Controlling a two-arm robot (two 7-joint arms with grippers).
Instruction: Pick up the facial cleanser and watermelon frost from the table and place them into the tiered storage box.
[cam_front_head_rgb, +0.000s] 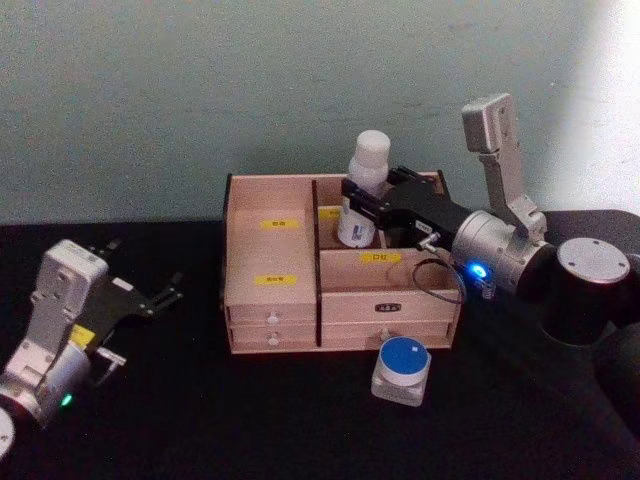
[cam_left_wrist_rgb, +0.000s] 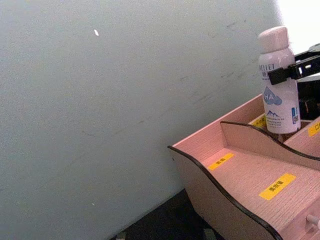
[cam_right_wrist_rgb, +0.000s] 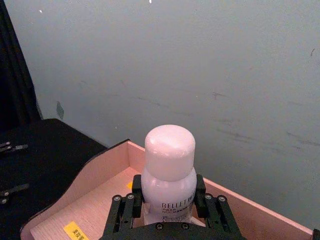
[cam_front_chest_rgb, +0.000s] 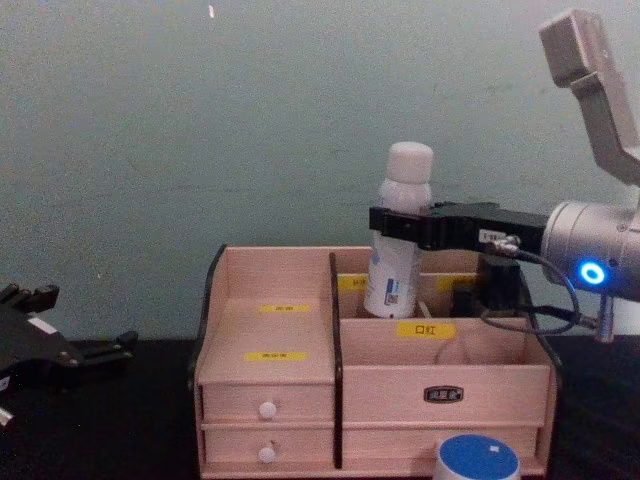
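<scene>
The facial cleanser (cam_front_head_rgb: 366, 188), a white bottle with a rounded cap, is held slightly tilted with its base just over a rear compartment of the tiered storage box (cam_front_head_rgb: 270, 262). My right gripper (cam_front_head_rgb: 362, 203) is shut on the bottle's shoulder, reaching in from the right; the same grip shows in the right wrist view (cam_right_wrist_rgb: 167, 202) and the chest view (cam_front_chest_rgb: 396, 222). The watermelon frost (cam_front_head_rgb: 402, 368), a small pale jar with a blue lid, sits on the black table just in front of the box's right drawers. My left gripper (cam_front_head_rgb: 145, 268) rests open at the far left, apart from everything.
The black table (cam_front_head_rgb: 250, 420) spreads around the box, with bare room in front and to the left. A pale green wall (cam_front_head_rgb: 200, 90) stands close behind the box. The box's left stepped compartments (cam_left_wrist_rgb: 240, 170) hold nothing.
</scene>
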